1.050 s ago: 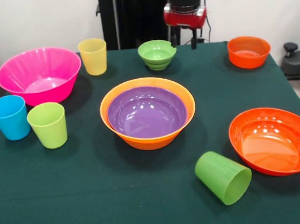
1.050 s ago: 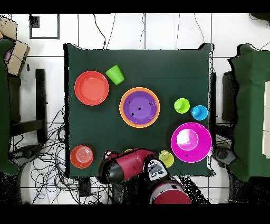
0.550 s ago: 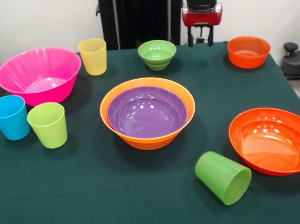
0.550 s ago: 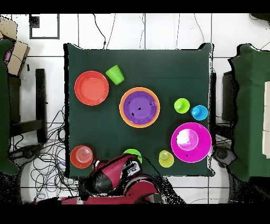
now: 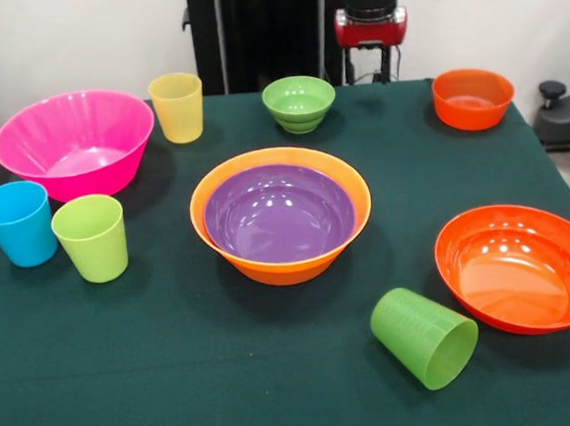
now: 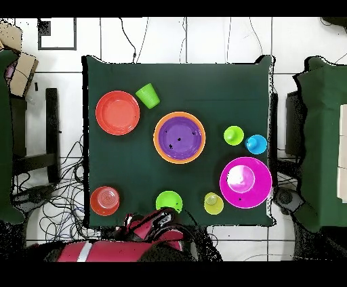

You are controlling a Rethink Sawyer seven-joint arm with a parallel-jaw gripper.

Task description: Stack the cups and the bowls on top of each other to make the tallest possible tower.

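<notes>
Gripper (image 5: 370, 71) hangs at the table's back edge, just beyond and beside the small green bowl (image 5: 299, 103); two dark prongs show below the red wrist, but I cannot tell how wide they stand. It holds nothing visible. Purple bowl (image 5: 279, 213) sits nested in the large orange bowl (image 5: 299, 263) at centre. Yellow cup (image 5: 177, 107) stands upright near the pink bowl (image 5: 74, 143); blue cup (image 5: 17, 223) and lime cup (image 5: 90, 237) stand side by side. Dark green cup (image 5: 425, 337) lies on its side, close beside the red-orange bowl (image 5: 521, 266). Small orange bowl (image 5: 471, 98) sits apart at a corner. Table (image 5: 180, 379) wears dark green cloth. Both views show floor and loose cables; the overhead view alone shows a cardboard box (image 6: 19, 64); the front view alone shows a white wall (image 5: 74, 42).
</notes>
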